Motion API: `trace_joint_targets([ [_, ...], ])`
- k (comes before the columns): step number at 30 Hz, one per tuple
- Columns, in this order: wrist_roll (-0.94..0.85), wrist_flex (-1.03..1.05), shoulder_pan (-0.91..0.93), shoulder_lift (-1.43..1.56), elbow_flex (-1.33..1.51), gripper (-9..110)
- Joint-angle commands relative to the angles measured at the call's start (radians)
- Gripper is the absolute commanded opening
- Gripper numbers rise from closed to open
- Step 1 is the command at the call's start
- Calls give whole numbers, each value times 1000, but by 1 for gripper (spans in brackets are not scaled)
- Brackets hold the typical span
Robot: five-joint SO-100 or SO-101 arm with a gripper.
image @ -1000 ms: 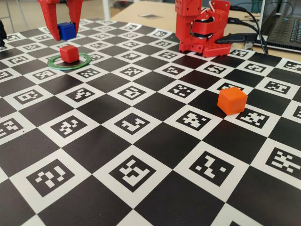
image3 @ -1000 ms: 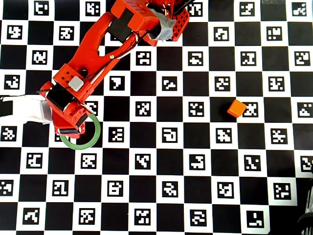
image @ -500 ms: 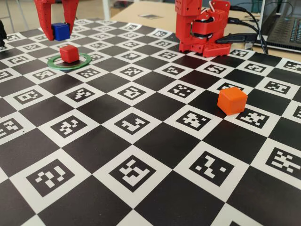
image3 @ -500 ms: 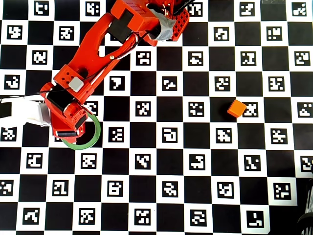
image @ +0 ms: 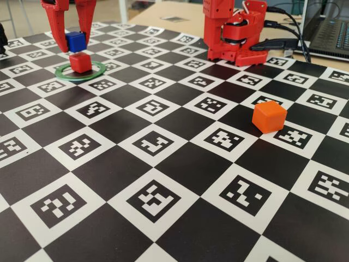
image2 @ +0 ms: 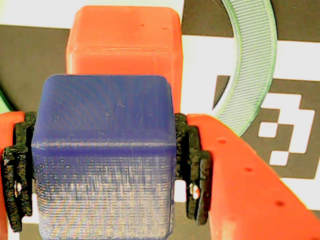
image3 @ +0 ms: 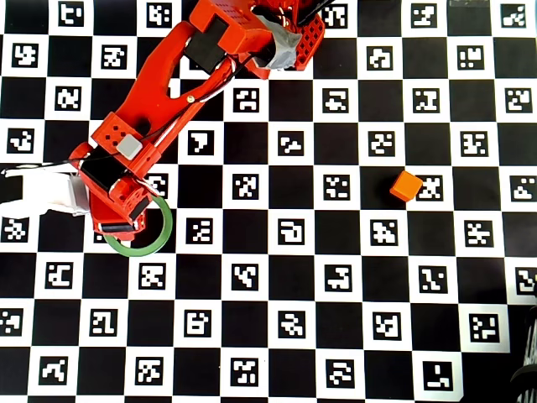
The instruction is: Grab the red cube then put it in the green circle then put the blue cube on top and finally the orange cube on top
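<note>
The red cube (image: 80, 62) sits inside the green circle (image: 97, 72) at the far left of the fixed view. My gripper (image: 73, 47) is shut on the blue cube (image: 75, 41), held just above the red cube; whether the two touch cannot be told. In the wrist view the blue cube (image2: 102, 155) is clamped between the black pads (image2: 192, 170), with the red cube (image2: 125, 45) below it and an arc of the green circle (image2: 252, 70) to the right. The orange cube (image: 269, 116) lies alone at the right, also in the overhead view (image3: 408, 185). There the arm hides the red and blue cubes.
The arm's red base (image: 234, 33) stands at the back of the checkered marker board, with cables and a laptop (image: 332, 30) behind it at the right. In the overhead view the arm (image3: 159, 101) reaches over the green circle (image3: 161, 237).
The gripper with the blue cube swung left, then came back right and lower, closer over the red cube. The red and orange cubes have not moved.
</note>
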Motion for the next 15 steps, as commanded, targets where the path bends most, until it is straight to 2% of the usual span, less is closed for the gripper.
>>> trace_joint_targets([
  [1,3,-12,18,72,-11,3],
  [15,23,-44,15,84,46,3],
])
